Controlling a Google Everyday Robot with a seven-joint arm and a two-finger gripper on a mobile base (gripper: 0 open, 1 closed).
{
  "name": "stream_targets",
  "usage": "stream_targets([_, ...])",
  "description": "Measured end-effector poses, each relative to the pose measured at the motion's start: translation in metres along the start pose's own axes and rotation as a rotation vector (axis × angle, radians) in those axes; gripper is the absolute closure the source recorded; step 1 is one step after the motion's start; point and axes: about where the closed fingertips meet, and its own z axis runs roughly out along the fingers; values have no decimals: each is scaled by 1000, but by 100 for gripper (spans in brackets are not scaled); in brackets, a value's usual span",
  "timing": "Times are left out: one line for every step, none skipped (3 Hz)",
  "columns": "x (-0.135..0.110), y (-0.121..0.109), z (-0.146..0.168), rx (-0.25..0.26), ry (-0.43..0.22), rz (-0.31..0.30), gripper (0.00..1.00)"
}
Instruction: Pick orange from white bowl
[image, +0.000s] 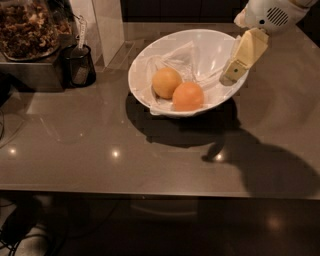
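The orange is deep reddish-orange and lies in the front of the white bowl, on its crinkled white lining. A paler yellow-orange fruit lies touching it on its left. The bowl stands tilted on the grey countertop. My gripper hangs over the bowl's right rim, to the right of the orange and above it, apart from it. It holds nothing that I can see.
A dark container of brown dried stuff stands at the back left, with a black cup holding a utensil beside it. A white panel stands behind the bowl's left. The counter's front edge runs across below.
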Motion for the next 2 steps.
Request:
stream_targets([-1,0,2,2,-12,13,0])
stream_targets([-14,0,20,-22,-47,25,0])
